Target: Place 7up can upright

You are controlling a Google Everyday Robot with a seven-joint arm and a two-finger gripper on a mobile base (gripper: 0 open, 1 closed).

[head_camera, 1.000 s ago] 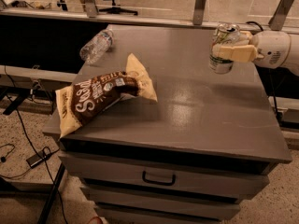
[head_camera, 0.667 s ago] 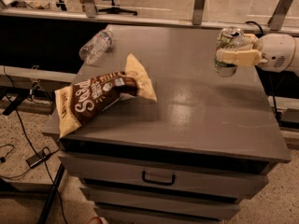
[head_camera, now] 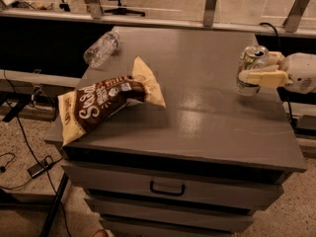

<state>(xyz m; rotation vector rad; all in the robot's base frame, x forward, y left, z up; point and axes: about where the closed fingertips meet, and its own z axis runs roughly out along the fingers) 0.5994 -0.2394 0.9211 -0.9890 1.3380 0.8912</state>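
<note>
The 7up can [head_camera: 251,59], silver-white with a green band, stands upright near the right edge of the grey cabinet top [head_camera: 207,122], its base on or just above the surface. My gripper [head_camera: 255,68] reaches in from the right edge of the camera view, with the white wrist behind it. One pale finger [head_camera: 262,78] crosses the front of the can and the other sits behind its top. The gripper is opening to release the can.
A brown and cream snack bag [head_camera: 103,102] lies at the front left of the top. A clear plastic water bottle [head_camera: 101,48] lies on its side at the back left. Drawers with a handle [head_camera: 167,188] are below. Cables lie on the floor at left.
The gripper has carried the can to the right and lowered it; the can now stands low at the surface near the right edge. The bag and bottle have not moved.
</note>
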